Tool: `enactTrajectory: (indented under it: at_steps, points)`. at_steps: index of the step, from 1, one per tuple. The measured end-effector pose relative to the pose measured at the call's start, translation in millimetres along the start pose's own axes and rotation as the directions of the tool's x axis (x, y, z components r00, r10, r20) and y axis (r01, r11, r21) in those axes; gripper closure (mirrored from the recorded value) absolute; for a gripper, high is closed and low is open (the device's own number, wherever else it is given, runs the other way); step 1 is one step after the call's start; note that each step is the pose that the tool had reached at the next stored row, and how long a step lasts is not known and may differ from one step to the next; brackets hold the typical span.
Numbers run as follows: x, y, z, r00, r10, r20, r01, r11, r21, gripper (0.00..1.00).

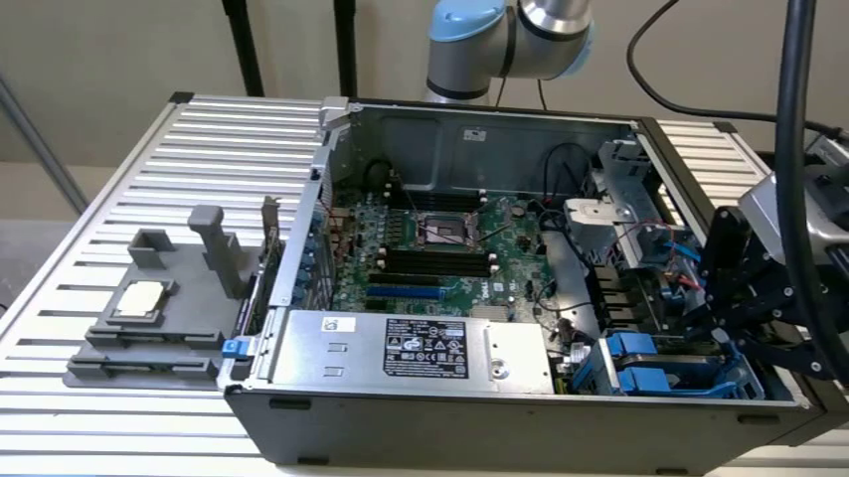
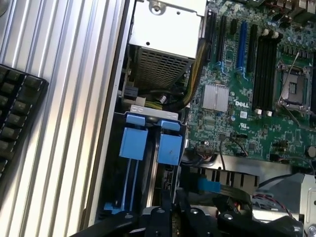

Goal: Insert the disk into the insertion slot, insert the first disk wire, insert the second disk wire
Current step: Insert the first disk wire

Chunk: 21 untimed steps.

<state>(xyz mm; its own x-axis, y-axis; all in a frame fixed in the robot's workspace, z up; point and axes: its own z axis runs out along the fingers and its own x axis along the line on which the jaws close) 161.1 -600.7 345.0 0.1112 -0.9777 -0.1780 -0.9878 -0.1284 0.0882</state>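
Black angular gripper (image 1: 725,314) close above rectangular insertion slot (image 1: 653,366), glossy bright blue plastic rails, dark metal frame, ribbed silver tabletop (image 1: 133,429), gripper nearly shut

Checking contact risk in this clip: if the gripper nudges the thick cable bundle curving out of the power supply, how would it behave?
The cable bundle hangs in a smooth bend, so it would probably flex aside and spring back. One end reaches the power supply, so it likely swings rather than slides. Its dark sleeving looks thick, so expect some resistance.
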Motion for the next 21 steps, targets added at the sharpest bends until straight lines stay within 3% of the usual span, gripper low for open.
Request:
enactTrajectory:
  at_steps: [4,9,11,16,18,21]
  points:
    - [0.0,-0.1,0.0,0.9991,0.043,-0.0013,-0.043,0.9991,0.0012,0.84]
    - [0.1,0.0,0.3,0.9963,0.079,-0.0323,-0.079,0.9968,0.0010,0.84]
    - [0.1,-0.1,0.6,0.9948,0.093,-0.0418,-0.093,0.9956,-0.0011,0.84]
    - [0.1,-0.1,1.1,0.9915,0.118,-0.0552,-0.119,0.9928,-0.0153,0.84]
    - [-0.4,-0.1,1.4,0.9905,0.123,-0.0606,-0.125,0.9921,-0.0173,0.84]
    - [-3.5,-0.6,2.1,0.9897,0.129,-0.0620,-0.130,0.9914,-0.0168,0.84]
